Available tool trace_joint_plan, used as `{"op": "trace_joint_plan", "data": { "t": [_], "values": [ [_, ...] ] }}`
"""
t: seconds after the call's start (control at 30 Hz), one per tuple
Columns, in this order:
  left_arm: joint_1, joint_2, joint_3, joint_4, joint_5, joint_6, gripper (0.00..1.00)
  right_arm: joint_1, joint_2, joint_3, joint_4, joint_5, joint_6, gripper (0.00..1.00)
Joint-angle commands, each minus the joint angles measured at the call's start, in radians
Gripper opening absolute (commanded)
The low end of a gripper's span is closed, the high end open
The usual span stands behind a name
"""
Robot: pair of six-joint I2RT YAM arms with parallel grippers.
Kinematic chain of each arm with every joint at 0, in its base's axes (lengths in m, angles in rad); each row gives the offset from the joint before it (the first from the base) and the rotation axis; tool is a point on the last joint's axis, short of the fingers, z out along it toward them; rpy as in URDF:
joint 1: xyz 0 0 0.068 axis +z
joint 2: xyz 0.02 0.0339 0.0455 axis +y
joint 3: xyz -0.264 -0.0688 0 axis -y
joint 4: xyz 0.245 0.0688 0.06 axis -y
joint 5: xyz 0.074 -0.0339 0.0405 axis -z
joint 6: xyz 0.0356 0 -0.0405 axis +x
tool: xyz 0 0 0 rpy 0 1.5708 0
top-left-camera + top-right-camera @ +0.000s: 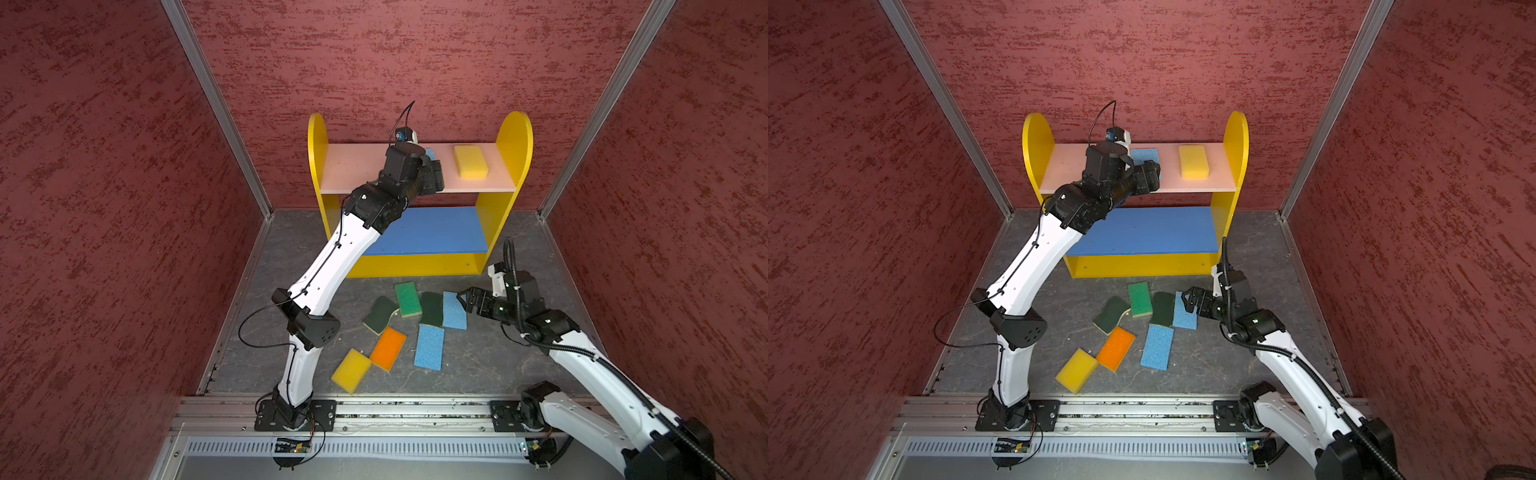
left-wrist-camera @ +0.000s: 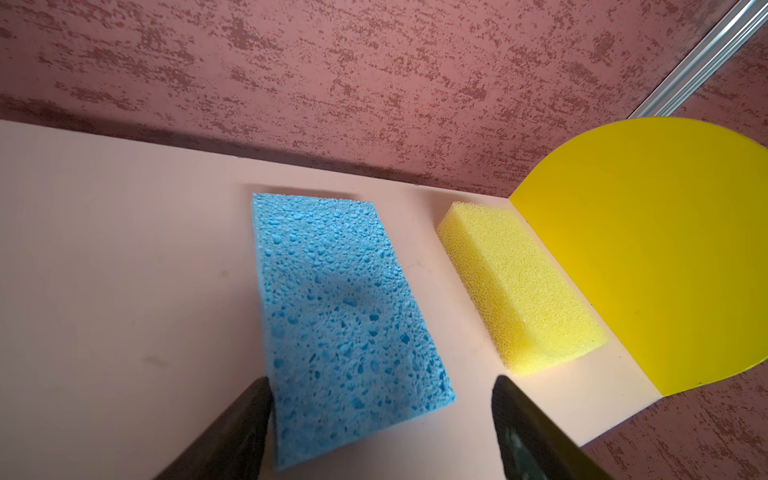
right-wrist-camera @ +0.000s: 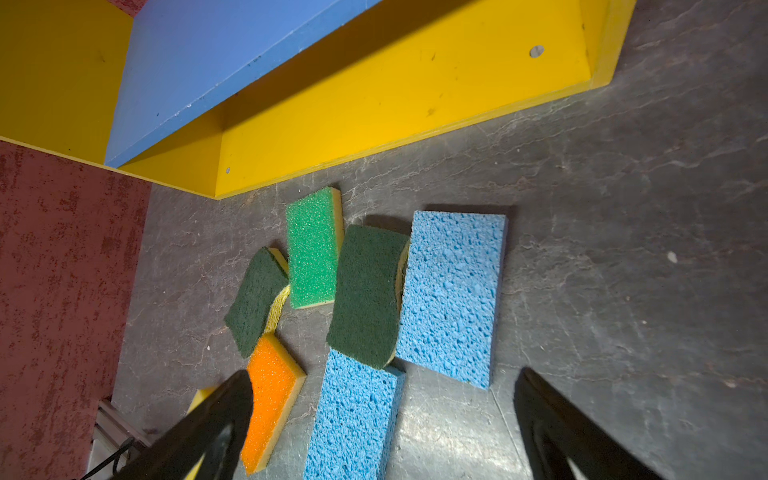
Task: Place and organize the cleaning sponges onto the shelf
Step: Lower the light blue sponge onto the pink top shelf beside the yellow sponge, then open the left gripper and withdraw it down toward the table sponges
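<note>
The shelf (image 1: pixel 515 137) stands against the back wall. On its pink upper board (image 2: pixel 124 249) a light blue sponge (image 2: pixel 332 299) lies flat beside a yellow sponge (image 2: pixel 515 282). My left gripper (image 2: pixel 381 381) is open around the blue sponge's near end; one finger touches its edge and the other stands apart. On the floor lie a green-topped sponge (image 1: pixel 407 299), two dark green scourers (image 1: pixel 380 313) (image 1: pixel 432 309), two blue sponges (image 1: pixel 455 309) (image 1: pixel 430 347), an orange one (image 1: pixel 387 348) and a yellow one (image 1: pixel 351 370). My right gripper (image 3: pixel 385 374) hangs open and holds nothing above the blue sponges.
The shelf's blue middle board (image 1: pixel 432 232) and yellow base (image 3: pixel 395 104) carry nothing. Red textured walls (image 1: pixel 124 208) close in both sides and the back. A metal rail (image 1: pixel 395 411) with the arm bases runs along the front of the grey floor (image 1: pixel 498 353).
</note>
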Motion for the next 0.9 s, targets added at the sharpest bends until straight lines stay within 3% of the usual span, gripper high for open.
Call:
{"op": "trace_joint_plan", "data": {
  "t": [0.0,0.27,0.37,0.63,0.87],
  "values": [
    [-0.009,-0.047,-0.049,-0.061,-0.068,0.015,0.83,-0.006,-0.011,-0.006,-0.004,0.023,0.000,0.99],
    [-0.078,-0.196,-0.081,-0.173,-0.172,0.107,0.85,-0.006,-0.007,0.018,-0.027,0.040,-0.016,0.99],
    [-0.121,-0.286,-0.168,-0.218,-0.206,0.132,0.86,-0.006,-0.004,0.022,-0.028,0.044,-0.017,0.99],
    [-0.147,-0.567,-0.566,-0.309,-0.197,0.015,0.86,-0.006,0.015,0.035,-0.026,0.035,-0.002,0.99],
    [-0.149,-0.716,-0.902,-0.412,-0.129,-0.094,0.86,-0.006,0.008,0.032,-0.051,0.055,0.016,0.99]
  ]
}}
